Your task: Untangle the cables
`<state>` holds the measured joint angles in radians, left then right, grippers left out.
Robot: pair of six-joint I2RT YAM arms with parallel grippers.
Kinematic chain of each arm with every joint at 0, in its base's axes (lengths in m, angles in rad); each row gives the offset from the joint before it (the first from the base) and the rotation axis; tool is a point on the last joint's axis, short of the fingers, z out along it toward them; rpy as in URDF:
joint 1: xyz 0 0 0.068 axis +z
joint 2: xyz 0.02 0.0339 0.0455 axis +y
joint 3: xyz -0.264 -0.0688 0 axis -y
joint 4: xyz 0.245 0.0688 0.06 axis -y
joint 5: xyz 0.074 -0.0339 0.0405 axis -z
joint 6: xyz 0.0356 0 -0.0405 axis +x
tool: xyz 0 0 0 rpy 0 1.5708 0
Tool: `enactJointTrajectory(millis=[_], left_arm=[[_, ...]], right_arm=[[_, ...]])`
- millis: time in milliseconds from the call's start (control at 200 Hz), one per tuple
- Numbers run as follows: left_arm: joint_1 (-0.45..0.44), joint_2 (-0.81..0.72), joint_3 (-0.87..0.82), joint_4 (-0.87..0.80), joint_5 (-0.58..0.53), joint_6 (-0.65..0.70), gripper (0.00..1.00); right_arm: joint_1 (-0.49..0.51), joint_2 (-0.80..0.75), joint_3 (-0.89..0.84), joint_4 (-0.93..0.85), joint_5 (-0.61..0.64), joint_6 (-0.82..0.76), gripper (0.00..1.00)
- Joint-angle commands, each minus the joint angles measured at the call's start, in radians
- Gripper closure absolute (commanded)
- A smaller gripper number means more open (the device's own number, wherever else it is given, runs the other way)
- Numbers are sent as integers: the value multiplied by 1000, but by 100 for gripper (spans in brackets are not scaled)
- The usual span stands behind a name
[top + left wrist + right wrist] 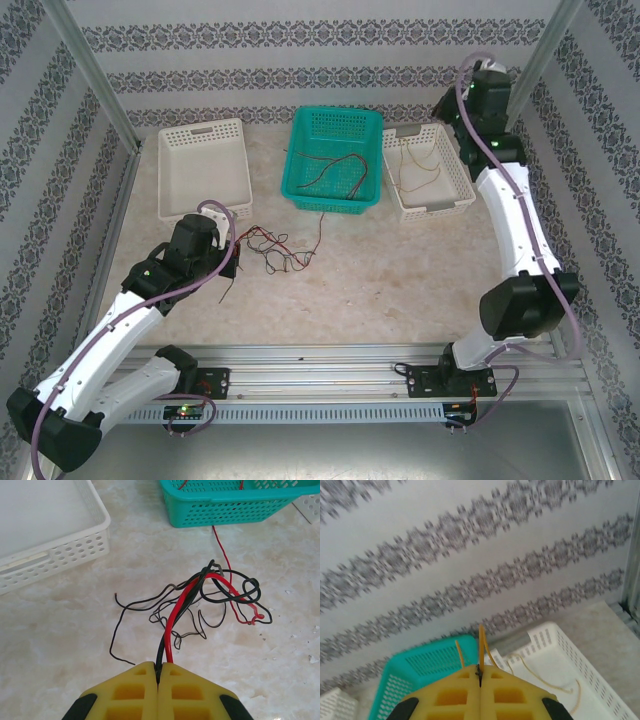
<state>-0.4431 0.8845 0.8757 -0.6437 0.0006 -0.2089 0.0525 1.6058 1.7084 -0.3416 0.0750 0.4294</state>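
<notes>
Left gripper (157,672): clamped on red and black cables (210,587), knotted, 9 o'clock. Right gripper (480,672): clamped on yellow cable (481,645) by white basket (430,208), 1 o'clock. Green basket (330,204), 12 o'clock: more unsorted. Mostly undone

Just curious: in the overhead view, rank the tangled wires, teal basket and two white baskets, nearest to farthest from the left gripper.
1. Tangled wires, held in the left gripper.
2. Left white basket, just behind.
3. Teal basket, back middle.
4. Right white basket, far right.
</notes>
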Motion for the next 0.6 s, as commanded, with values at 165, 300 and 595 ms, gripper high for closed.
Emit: enactJointTrajectory(millis=[165,300,595], left_arm=[[6,-8,11,28,8,19,100],[7,-4,11,28,10,19,100],[7,-1,12,27,11,19,100]], right_arm=[[11,58,-162,23,20,52,100],[-14,135,-154,-7,-16,108,100],[-46,327,10,-147,-54,125,100]])
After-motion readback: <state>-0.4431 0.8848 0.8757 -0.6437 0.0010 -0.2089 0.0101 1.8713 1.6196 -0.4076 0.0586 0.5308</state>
